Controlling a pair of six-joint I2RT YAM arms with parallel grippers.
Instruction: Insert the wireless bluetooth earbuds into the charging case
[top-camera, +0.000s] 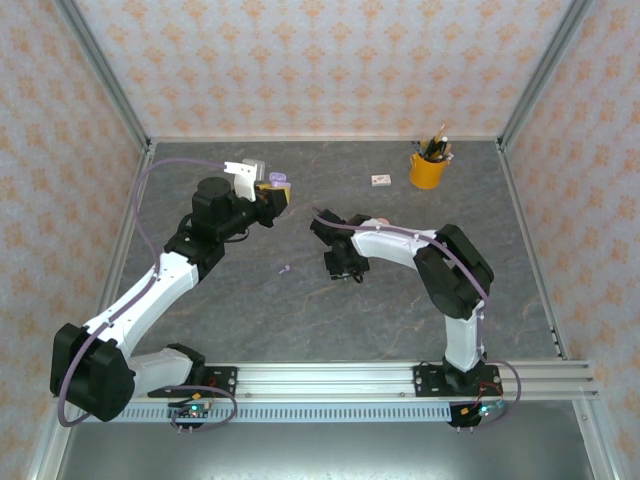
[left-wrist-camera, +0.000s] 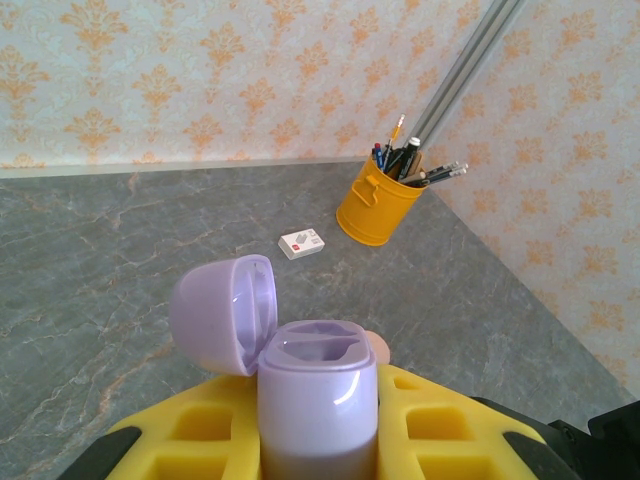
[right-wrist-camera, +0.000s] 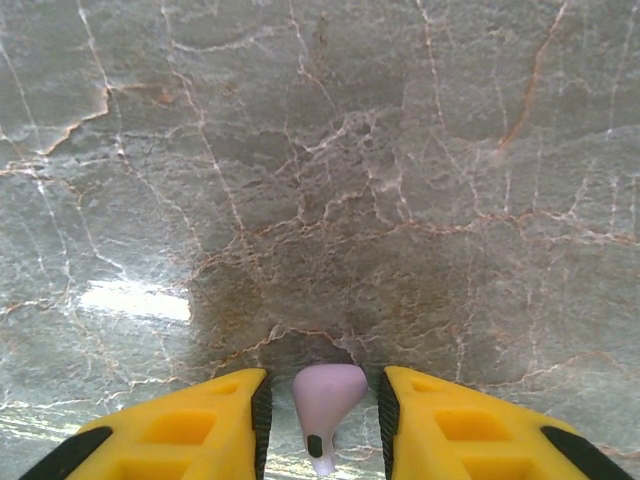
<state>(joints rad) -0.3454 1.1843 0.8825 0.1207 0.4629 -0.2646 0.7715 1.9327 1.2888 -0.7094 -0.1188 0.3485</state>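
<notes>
Lilac earbud, stem toward the lens, sits between the yellow fingers of my right gripper, seen from the right wrist. The jaws stand partly open with a thin gap on either side of the bud, so nothing is pinched. Beneath it spreads the grey, marble-veined table, with a dark shadow around the fingertips and a bright patch of glare to the left. On my other arm, the left gripper is closed on the lilac charging case, held upright with its domed lid flipped back to the left and its two sockets showing. A small pinkish object peeks from behind the case; I cannot tell what it is. From overhead, the left gripper holds the case toward the far left of the table, well apart from the right gripper, which points down near the middle. A second lilac earbud lies loose on the tabletop between the two arms, to the left of the right gripper. Toward the far right corner stands a yellow cup of pens and pencils, with a small white card near it. Orange-patterned wallpaper lines three sides, aluminium posts stand in the corners, and a metal rail at the near edge carries both bases.
</notes>
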